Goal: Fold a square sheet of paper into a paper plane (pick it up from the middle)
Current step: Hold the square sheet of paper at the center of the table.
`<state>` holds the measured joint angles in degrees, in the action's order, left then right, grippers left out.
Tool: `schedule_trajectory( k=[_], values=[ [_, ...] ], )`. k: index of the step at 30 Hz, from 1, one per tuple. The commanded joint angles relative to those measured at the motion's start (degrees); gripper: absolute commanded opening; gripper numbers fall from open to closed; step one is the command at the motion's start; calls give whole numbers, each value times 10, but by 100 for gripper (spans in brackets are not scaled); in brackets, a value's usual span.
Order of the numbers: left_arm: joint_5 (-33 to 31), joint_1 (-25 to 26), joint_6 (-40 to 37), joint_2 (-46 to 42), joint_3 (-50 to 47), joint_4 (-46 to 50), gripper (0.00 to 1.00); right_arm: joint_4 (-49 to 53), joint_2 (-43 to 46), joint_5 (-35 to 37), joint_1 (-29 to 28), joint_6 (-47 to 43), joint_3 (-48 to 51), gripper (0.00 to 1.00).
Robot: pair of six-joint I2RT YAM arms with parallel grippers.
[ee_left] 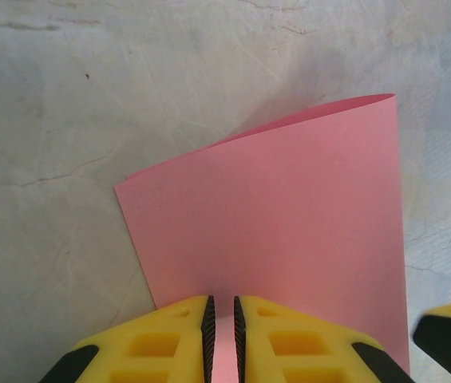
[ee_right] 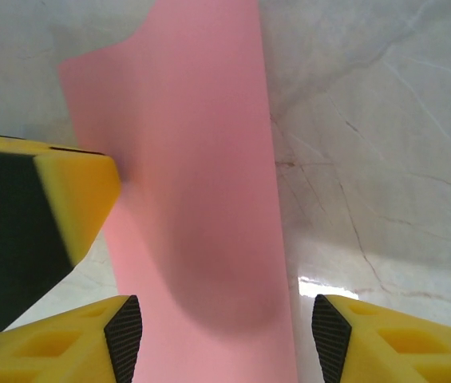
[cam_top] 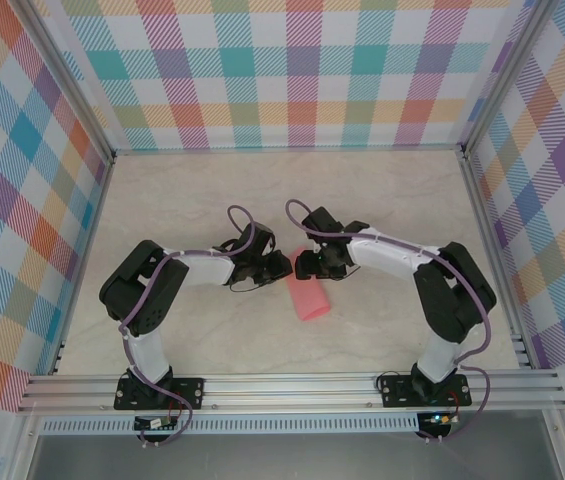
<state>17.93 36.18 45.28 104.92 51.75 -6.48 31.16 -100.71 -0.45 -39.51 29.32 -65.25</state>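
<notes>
The square sheet of paper (cam_top: pixel 307 297) is salmon pink and lies doubled over in a loose curl on the table's middle. In the left wrist view the sheet (ee_left: pixel 289 239) bows up, its upper layer arching at the far edge. My left gripper (ee_left: pixel 221 339) is shut on the sheet's near edge, with pink showing in the thin slit between the pads. My right gripper (ee_right: pixel 225 339) is open, its fingers (ee_right: pixel 121 335) standing wide to either side of the sheet (ee_right: pixel 201 159) without touching it. From above, the left gripper (cam_top: pixel 284 268) and right gripper (cam_top: pixel 304 265) meet tip to tip over the paper's far end.
The pale marble-look table (cam_top: pixel 382 200) is walled by plaid panels and aluminium rails (cam_top: pixel 292 385). One yellow finger of the left gripper (ee_right: pixel 65 199) crowds the left of the right wrist view. A right gripper fingertip (ee_left: pixel 449 343) shows at the left wrist view's lower right.
</notes>
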Motion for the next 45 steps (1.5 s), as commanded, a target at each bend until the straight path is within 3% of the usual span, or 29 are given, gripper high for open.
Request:
schedule_trajectory(
  k=[1,18,45],
  values=[
    [-1,6,-17,19,10,39,18,17,-25,-5,-2,-22,-22,61],
    [21,5,-16,-9,18,-10,20,-12,-56,-27,17,-16,12,45],
    [-66,5,11,-63,-41,-74,22,-12,-101,-17,22,41,22,49]
  ],
)
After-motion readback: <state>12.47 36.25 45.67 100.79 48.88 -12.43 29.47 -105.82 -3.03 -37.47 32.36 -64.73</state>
